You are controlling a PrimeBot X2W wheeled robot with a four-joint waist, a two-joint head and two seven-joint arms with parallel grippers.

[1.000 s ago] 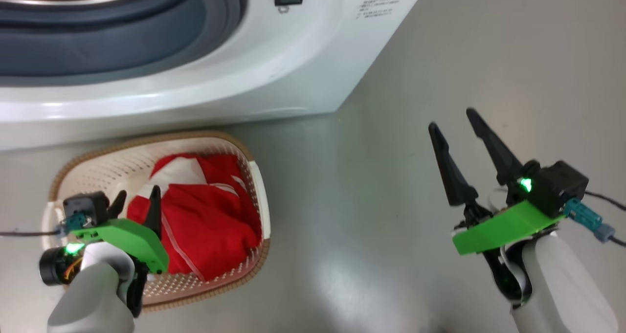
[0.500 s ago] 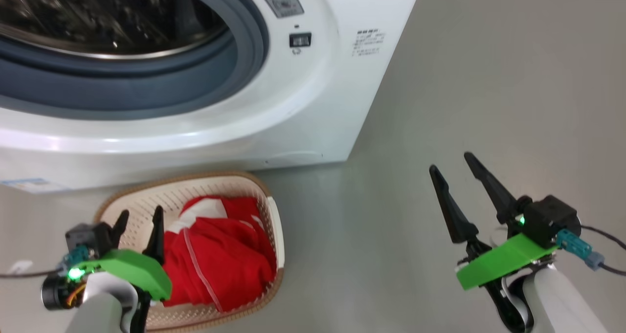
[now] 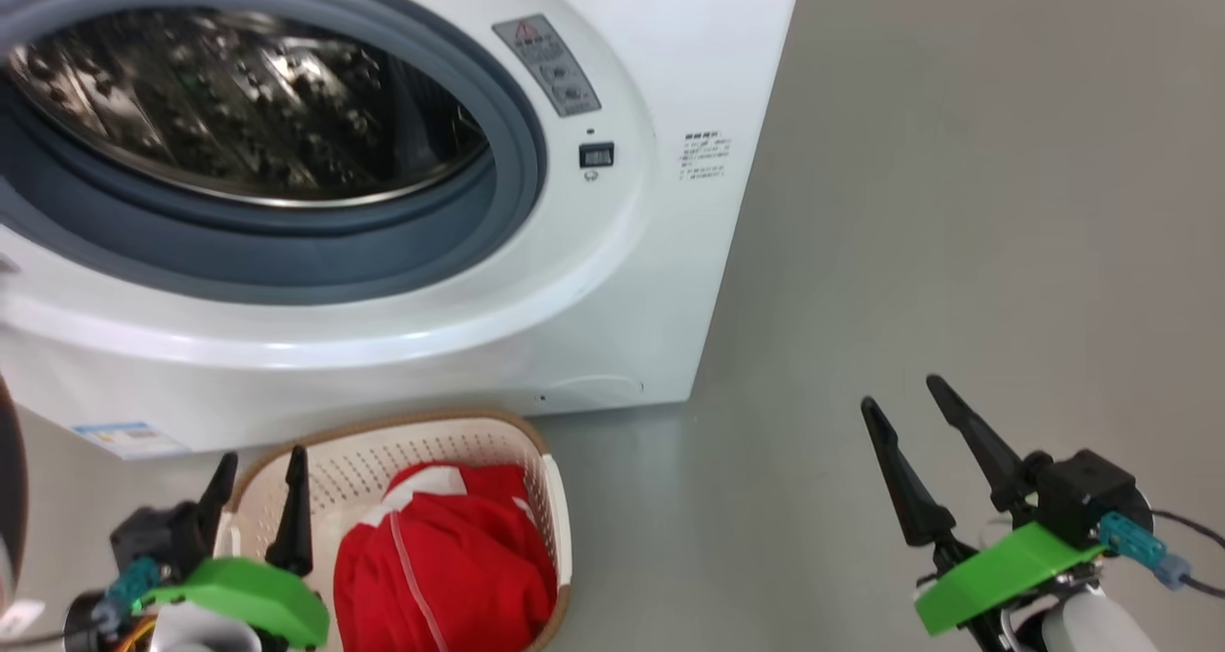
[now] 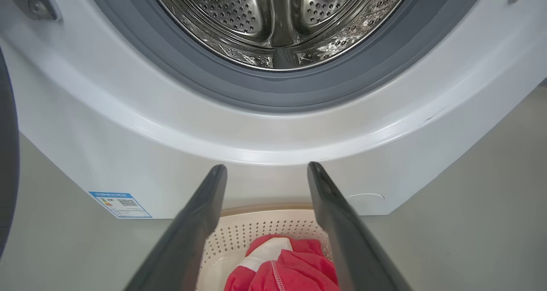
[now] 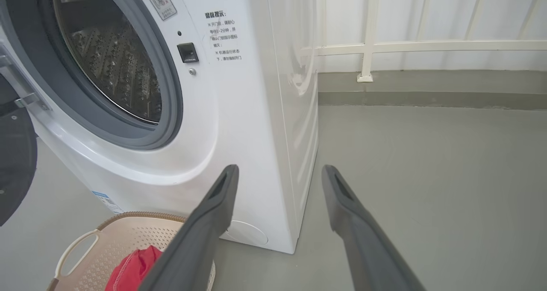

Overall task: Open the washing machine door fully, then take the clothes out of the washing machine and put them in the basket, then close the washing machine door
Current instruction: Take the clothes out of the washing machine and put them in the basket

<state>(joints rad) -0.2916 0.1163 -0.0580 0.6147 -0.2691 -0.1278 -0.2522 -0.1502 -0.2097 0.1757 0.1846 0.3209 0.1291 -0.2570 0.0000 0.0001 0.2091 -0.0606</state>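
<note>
Head view has lifted from basket point(image 3: 383, 422) to bare-looking drum point(image 3: 239, 106); clothes point(image 3: 450, 566) lie in basket; left gripper point(image 3: 260, 460) and right gripper point(image 3: 902, 393) spread, empty; door point(image 5: 15, 163) closing remains.

The washing machine point(image 3: 622, 288) is a white front-loader with a grey rubber ring round its steel drum. It stands ahead of the left pincer point(image 3: 260, 459) and to the left of the right pincer point(image 3: 900, 393). The washing machine door point(image 5: 15, 163) is swung open, its dark edge far left of the left pincer. The basket point(image 3: 450, 415) is cream and perforated with a brown rim. It sits on the floor just before the machine's base, below and right of the left pincer. The clothes point(image 3: 450, 566), red with white trim, lie bundled inside the basket.
</note>
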